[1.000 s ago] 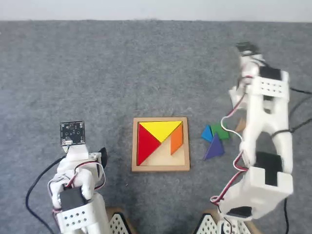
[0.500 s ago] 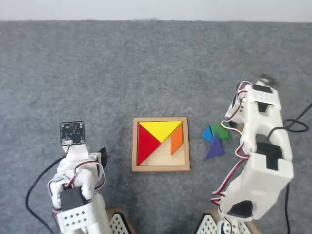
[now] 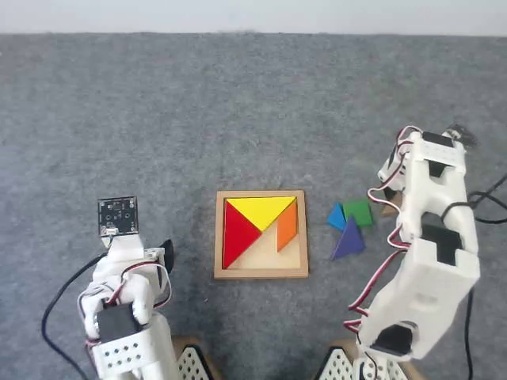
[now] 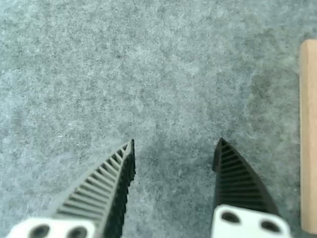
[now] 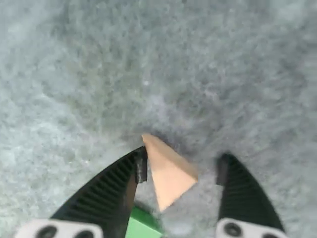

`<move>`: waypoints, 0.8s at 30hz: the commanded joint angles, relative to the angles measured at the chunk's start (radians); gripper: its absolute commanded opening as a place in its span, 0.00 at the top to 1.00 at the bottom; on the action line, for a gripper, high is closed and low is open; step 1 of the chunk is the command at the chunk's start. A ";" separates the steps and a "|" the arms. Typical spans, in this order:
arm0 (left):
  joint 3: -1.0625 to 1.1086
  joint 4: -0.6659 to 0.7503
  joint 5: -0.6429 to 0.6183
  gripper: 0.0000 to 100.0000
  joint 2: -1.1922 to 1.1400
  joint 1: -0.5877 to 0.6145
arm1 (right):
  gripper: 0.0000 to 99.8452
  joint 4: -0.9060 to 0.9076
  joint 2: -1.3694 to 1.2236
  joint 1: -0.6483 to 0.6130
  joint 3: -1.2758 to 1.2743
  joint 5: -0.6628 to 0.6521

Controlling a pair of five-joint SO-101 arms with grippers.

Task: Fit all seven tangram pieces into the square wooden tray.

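Tray: the square wooden tray (image 3: 261, 274) lies flat on the grey carpet (image 3: 158, 119), between the two arms.
Inside the tray: a yellow triangle (image 3: 260, 210) sits along its far edge. A red triangle (image 3: 238, 232) fills its left side and an orange parallelogram (image 3: 287, 226) stands against its right wall. Bare wood shows in the near right part.
Loose pieces: a blue triangle (image 3: 337, 216), a green square (image 3: 358, 212) and a purple triangle (image 3: 348, 240) cluster just outside the tray's right side.
Tan triangle (image 5: 168, 171): flat on the carpet, beyond the green square as seen from the tray.
Right gripper (image 5: 183, 156): its jaws are spread wide and straddle the tan triangle. One finger touches its edge and the other stands clear, so nothing is clamped.
Left gripper (image 4: 176, 144): it is low over the carpet off the tray's left side, jaws apart, with only carpet between them.
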State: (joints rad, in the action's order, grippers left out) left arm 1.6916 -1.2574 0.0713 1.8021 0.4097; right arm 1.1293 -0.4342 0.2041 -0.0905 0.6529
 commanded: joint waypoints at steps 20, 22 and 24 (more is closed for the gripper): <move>-0.008 -0.005 -0.009 0.76 0.015 0.005 | 0.87 0.097 0.326 -0.168 0.037 -0.333; -0.008 -0.005 -0.009 0.76 0.015 0.005 | 0.87 0.124 0.335 -0.179 0.037 -0.333; -0.008 -0.005 -0.009 0.76 0.015 0.005 | 0.87 0.120 0.331 -0.176 0.037 -0.334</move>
State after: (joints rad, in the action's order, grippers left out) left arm 1.6916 -1.2574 0.0713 1.8021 0.4097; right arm 1.2290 -0.1718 0.0368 -0.0921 0.3383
